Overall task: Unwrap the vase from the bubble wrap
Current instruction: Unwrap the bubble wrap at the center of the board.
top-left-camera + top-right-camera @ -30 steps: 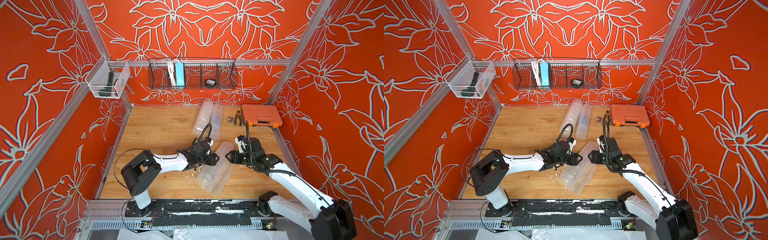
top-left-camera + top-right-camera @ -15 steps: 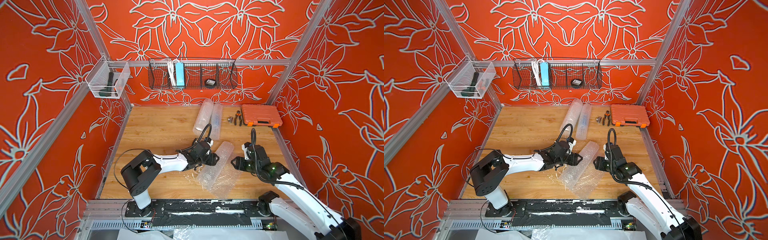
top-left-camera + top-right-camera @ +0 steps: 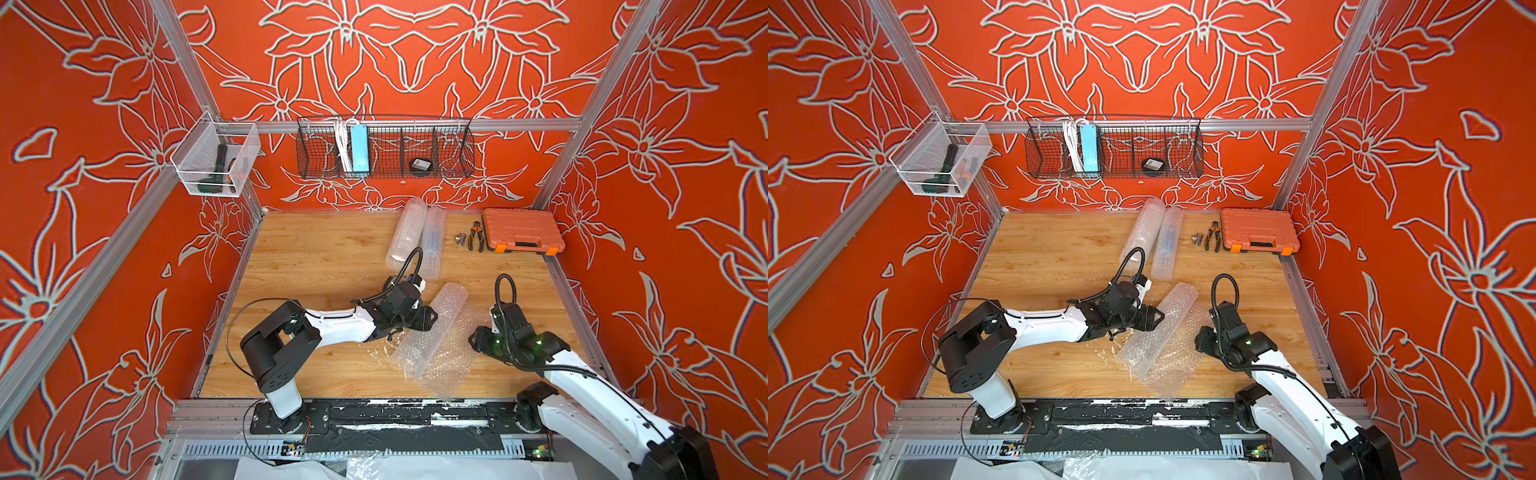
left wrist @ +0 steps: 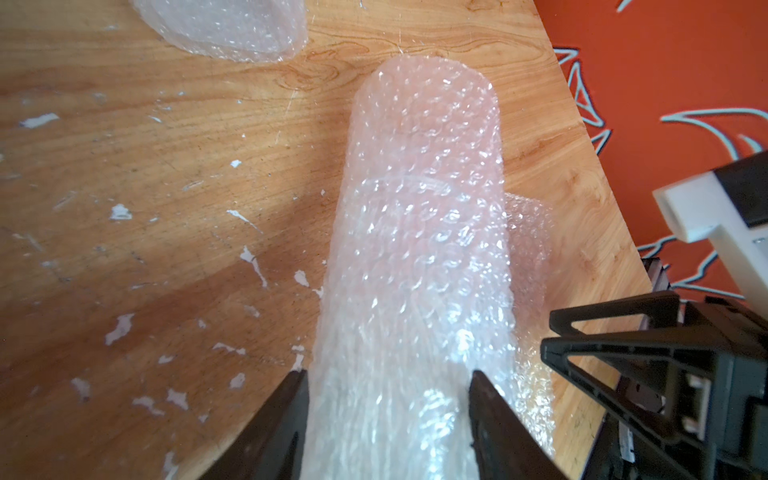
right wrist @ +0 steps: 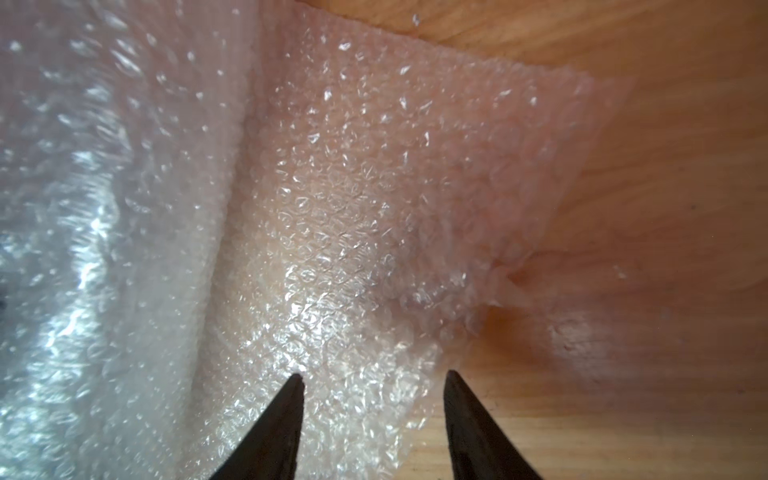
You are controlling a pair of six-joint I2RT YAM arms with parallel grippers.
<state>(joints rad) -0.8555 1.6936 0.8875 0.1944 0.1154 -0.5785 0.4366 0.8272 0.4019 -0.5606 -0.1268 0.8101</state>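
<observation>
Left tool [image 4: 387, 376]: holds the bubble wrap [image 4: 419, 232] roll, one finger on each side.
Right tool [image 5: 374, 380]: wide, over the loose flap [image 5: 353, 208].
Worktop [image 3: 324, 257]: wood.

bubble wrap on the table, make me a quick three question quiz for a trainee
1. True or false: the left gripper straddles the roll, which lies on the table.
2. What lies right beside the orange case? A) pliers B) a hammer C) a spoon
3. Fill in: ___ back rolls lie side by side near the table's far edge.

Key: 1 true; 2 A; 3 two
</observation>
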